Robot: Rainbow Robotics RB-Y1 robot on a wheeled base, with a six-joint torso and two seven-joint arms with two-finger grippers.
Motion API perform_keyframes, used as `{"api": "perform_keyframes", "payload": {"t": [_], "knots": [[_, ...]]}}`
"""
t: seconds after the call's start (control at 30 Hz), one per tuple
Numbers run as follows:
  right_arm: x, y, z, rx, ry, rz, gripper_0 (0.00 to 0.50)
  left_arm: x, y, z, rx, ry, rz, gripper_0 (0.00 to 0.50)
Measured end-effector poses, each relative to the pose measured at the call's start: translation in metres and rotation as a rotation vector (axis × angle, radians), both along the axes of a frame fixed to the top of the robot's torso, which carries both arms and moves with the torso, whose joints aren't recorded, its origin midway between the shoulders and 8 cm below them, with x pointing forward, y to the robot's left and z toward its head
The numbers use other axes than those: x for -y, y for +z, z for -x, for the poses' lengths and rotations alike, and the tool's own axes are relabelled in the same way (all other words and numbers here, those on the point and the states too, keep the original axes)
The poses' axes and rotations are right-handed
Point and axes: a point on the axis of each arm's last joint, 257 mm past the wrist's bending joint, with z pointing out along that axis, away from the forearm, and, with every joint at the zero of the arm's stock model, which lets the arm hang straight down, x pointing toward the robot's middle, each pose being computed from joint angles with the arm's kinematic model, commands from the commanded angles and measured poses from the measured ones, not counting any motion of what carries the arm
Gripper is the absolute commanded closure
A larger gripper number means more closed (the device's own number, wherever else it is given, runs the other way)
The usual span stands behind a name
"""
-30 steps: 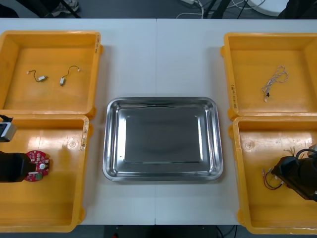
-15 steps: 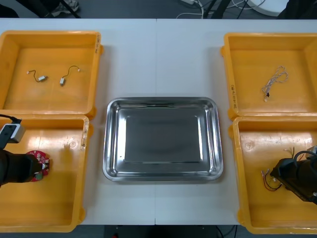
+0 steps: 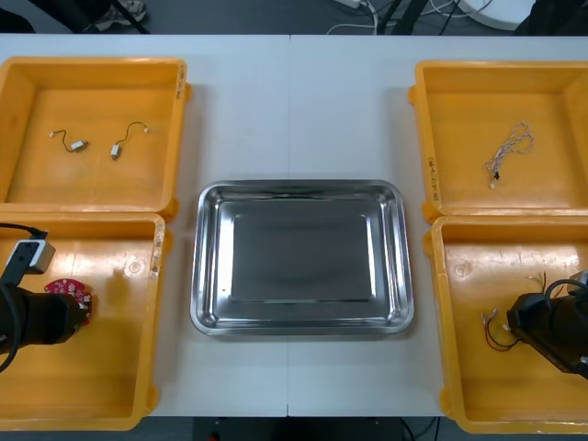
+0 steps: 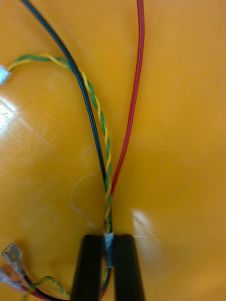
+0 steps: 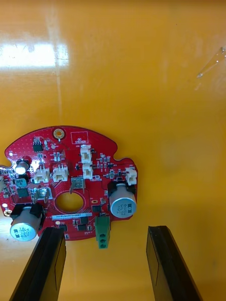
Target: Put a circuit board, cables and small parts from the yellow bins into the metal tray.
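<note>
2 claws at work: the left claw (image 5: 106,233) is in the near left yellow bin (image 3: 110,386), and the right claw (image 4: 108,239) is in the near right yellow bin (image 3: 478,395).
Left claw state: spread wide and holding nothing.
Right claw state: pinching the cable bundle (image 4: 107,188) at its taped joint.
Board from left claw: the circuit board (image 5: 94,160) lies flat on the bin floor, just beyond the fingertips. Only its green connector reaches in between them. Most of the board sits toward 1 finger, and the other finger faces bare floor.
Cables from right claw: the black, red and green-yellow strands run straight on from the tips, in line with the fingers, then fan apart.
Tray: the metal tray (image 3: 299,186) sits bare at the middle of the worktop (image 3: 294,110), between the 2 claws and about equally far from each.
Far bins: 2 small wired parts (image 3: 78,144) lie in the far left one, and a twisted cable (image 3: 510,152) lies in the far right one.
Judgement: the right arm looks ready to lift and carry its load. The left likely needs to shift sideways and come forward before it closes on the board.
</note>
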Motion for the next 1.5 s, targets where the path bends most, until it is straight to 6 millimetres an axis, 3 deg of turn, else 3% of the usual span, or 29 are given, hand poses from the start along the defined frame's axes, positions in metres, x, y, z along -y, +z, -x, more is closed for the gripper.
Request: {"api": "perform_keyframes", "payload": {"t": [0.33, 0.87, 0.97, 1.03, 1.27, 1.5], "knots": [[0.000, 0.000, 0.000, 0.001, 0.000, 0.000, 0.500, -0.003, -0.019, -0.004, 0.007, 0.015, 0.008, 0.000], [-0.001, 0.004, -0.001, -0.025, 0.007, 0.006, 0.500, 0.002, -0.029, 0.001, 0.003, 0.004, 0.008, 0.002], [-0.001, 0.013, -0.009, -0.020, 0.012, 0.009, 0.500, 0.002, -0.030, 0.001, 0.005, 0.005, 0.009, 0.271], [-0.001, 0.022, -0.018, -0.008, 0.013, 0.012, 0.500, 0.001, -0.030, 0.001, 0.008, 0.006, 0.008, 0.481], [0.005, 0.049, -0.035, 0.010, 0.004, 0.022, 0.500, 0.001, -0.030, 0.000, 0.012, 0.006, 0.007, 0.500], [0.011, 0.076, -0.020, -0.038, 0.005, 0.051, 0.500, 0.002, -0.030, -0.001, 0.019, 0.004, 0.007, 0.500]]}}
